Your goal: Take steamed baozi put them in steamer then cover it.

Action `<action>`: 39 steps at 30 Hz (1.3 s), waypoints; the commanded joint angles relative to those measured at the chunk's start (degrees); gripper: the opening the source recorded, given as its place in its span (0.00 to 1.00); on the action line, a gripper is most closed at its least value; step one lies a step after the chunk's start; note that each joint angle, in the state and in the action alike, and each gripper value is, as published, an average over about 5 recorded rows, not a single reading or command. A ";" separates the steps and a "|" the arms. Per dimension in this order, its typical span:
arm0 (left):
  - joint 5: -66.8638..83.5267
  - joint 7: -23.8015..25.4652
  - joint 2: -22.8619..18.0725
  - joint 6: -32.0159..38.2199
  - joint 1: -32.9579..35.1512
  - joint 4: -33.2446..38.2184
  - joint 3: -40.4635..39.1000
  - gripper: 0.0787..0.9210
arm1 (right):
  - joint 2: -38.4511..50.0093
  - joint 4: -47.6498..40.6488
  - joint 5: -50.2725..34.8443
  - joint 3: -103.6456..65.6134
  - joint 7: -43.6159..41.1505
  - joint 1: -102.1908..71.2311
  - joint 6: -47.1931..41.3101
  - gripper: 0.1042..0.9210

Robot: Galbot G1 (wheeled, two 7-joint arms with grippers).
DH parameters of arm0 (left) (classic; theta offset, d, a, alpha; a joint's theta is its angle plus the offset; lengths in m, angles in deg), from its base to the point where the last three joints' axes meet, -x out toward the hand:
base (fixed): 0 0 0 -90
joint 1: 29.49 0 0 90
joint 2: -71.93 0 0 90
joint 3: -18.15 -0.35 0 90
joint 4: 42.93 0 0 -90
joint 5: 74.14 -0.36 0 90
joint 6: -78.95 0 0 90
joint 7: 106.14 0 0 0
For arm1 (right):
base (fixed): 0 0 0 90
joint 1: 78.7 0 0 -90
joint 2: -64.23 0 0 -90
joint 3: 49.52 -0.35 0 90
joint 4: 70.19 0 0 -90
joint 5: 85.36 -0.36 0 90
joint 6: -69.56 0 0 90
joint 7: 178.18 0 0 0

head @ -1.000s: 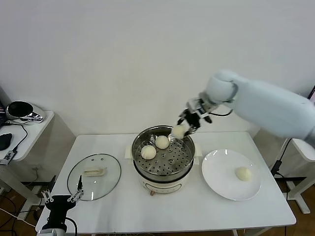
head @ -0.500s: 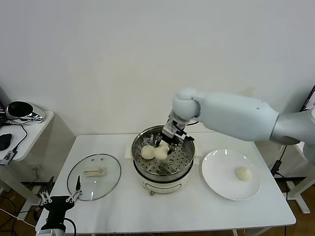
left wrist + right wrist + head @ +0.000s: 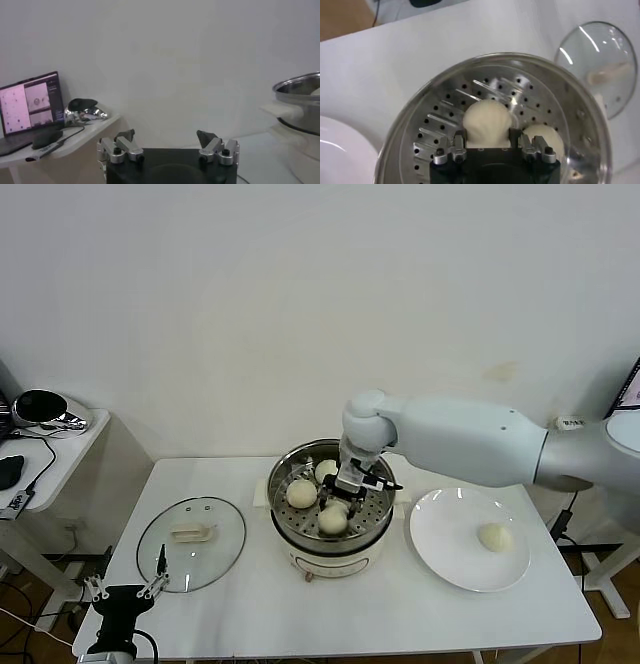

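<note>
The steamer (image 3: 300, 556) stands mid-table, and two steamed baozi (image 3: 301, 493) (image 3: 326, 470) lie at the back left of its perforated tray. My right gripper (image 3: 346, 498) is down inside the pot, open. A third baozi (image 3: 487, 119) rests on the tray between its fingertips, at the front (image 3: 333, 520). Another baozi (image 3: 493, 536) lies on the white plate (image 3: 450, 529). The cover (image 3: 218, 526) lies flat on the table left of the steamer. My left gripper (image 3: 125, 585) is parked low at the front left corner, open and empty (image 3: 167, 137).
A low side table (image 3: 70, 446) at the far left carries a dark shiny object (image 3: 45, 409), cables and a laptop (image 3: 30, 102). The steamer's wall (image 3: 300, 97) rises close beside the right wrist. The wall runs right behind the white table.
My right arm swung left and down from the steamer's back rim into the pot, carrying a baozi. That baozi now rests on the tray's front and the fingers have spread. The left arm stayed put.
</note>
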 commanded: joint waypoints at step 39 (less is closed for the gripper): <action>0.04 0.39 2.65 -0.49 -0.76 0.73 -0.39 0.88 | 39.23 -6.99 11.50 -38.41 -2.49 -33.65 -25.40 0.88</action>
